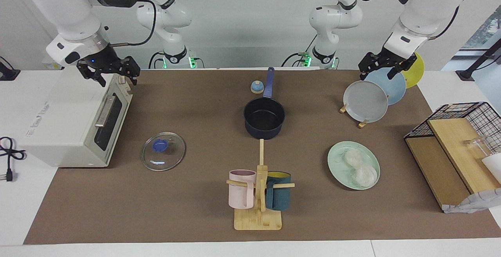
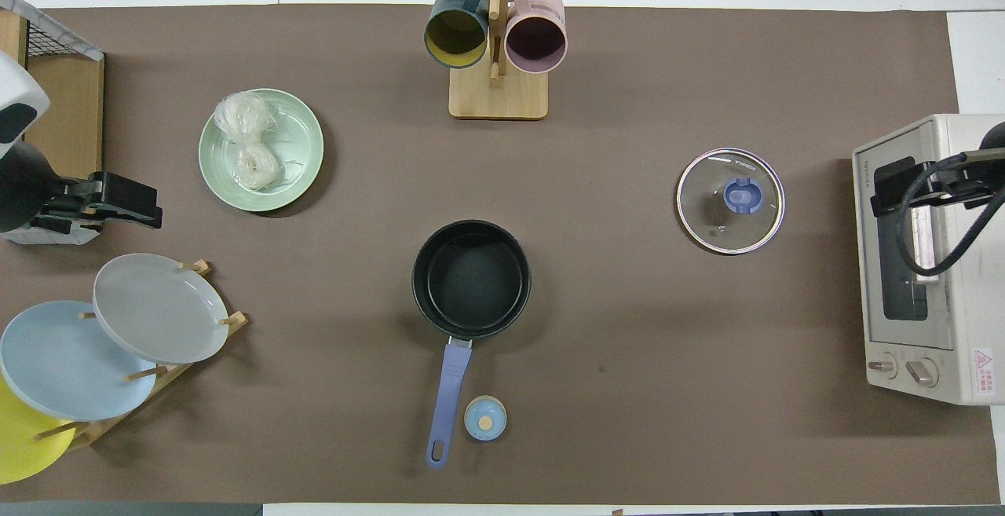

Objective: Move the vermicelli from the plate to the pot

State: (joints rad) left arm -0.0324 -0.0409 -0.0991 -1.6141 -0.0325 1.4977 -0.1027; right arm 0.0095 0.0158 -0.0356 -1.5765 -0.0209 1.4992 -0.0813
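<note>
Black-fingered left gripper (image 1: 385,66) hangs over the plate rack (image 1: 352,114), jaws wide, holding nothing; right gripper (image 1: 107,71) the same over the white toaster oven (image 1: 74,124). Whitish vermicelli nests (image 2: 247,143) lie on the round mint-green plate (image 2: 302,147). Navy saucepan (image 2: 471,276) sits mid-table, and only the overhead view shows its black bottom bare.

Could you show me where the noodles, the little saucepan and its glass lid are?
vermicelli (image 2: 250,143), overhead view, where the two nests meet on the green plate.
pot (image 1: 264,116), facing view, on its bare black inside bottom.
glass lid (image 1: 172,159), facing view, on the clear glass beside its blue knob.
</note>
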